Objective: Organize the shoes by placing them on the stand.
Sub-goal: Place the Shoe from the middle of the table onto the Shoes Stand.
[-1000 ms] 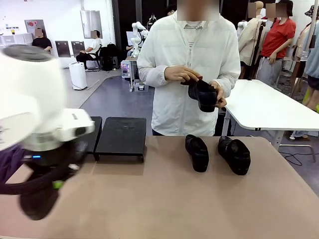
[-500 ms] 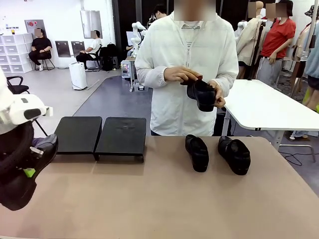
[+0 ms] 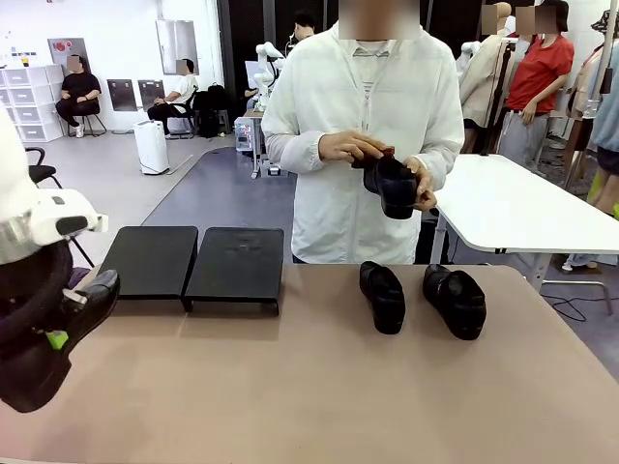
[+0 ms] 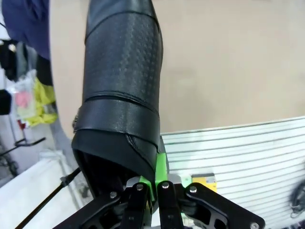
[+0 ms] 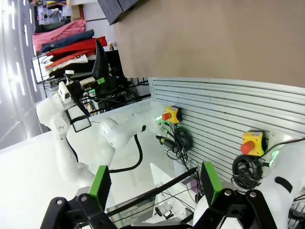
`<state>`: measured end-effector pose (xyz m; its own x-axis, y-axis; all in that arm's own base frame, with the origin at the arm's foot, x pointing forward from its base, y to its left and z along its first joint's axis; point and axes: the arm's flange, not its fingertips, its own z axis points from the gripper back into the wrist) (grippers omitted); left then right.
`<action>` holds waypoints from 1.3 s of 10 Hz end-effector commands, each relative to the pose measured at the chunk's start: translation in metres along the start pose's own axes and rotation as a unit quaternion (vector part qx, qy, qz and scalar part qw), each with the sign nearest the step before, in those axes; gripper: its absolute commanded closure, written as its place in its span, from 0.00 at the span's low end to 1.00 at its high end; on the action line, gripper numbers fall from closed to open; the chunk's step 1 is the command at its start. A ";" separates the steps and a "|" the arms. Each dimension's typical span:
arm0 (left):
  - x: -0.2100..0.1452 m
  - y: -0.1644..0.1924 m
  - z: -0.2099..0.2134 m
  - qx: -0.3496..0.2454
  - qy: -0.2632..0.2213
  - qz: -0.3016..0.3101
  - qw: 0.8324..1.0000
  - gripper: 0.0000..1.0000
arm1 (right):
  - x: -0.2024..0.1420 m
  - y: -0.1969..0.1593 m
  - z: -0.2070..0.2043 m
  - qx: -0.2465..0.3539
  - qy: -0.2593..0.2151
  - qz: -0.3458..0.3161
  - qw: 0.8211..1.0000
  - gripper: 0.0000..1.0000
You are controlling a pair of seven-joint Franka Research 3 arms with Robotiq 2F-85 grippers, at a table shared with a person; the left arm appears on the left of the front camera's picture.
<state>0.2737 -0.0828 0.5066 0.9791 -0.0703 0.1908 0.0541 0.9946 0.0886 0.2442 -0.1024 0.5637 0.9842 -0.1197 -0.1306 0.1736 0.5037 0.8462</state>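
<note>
One glossy, likely slippery shoe [image 4: 121, 81] is held pinched at its stiff opening rim by the closed left gripper [image 4: 155, 179].

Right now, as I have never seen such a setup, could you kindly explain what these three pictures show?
This is a robot with two white arms at a table, facing a person. The wide picture comes from a fixed camera between the arms, looking across the table. The other two come from cameras on each wrist, looking along that arm's gripper. The left gripper is shut on a black loafer, held up at the table's near left side. The right gripper is open and holds nothing. On the table lie two more loafers, side by side. The person's hands hold a fourth loafer. The low black stand, at the far left, bears no shoes yet.
</note>
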 end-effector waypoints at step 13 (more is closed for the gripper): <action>0.294 0.080 -0.105 0.008 -0.172 0.061 0.983 1.00 | -0.002 -0.001 0.003 -0.004 0.004 0.010 1.000 0.00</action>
<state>0.5820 -0.0071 0.4600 0.8609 0.0231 0.5083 -0.0521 0.9977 0.0428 0.2441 -0.1025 0.5637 0.9841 -0.1198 -0.1308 0.1738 0.5037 0.8462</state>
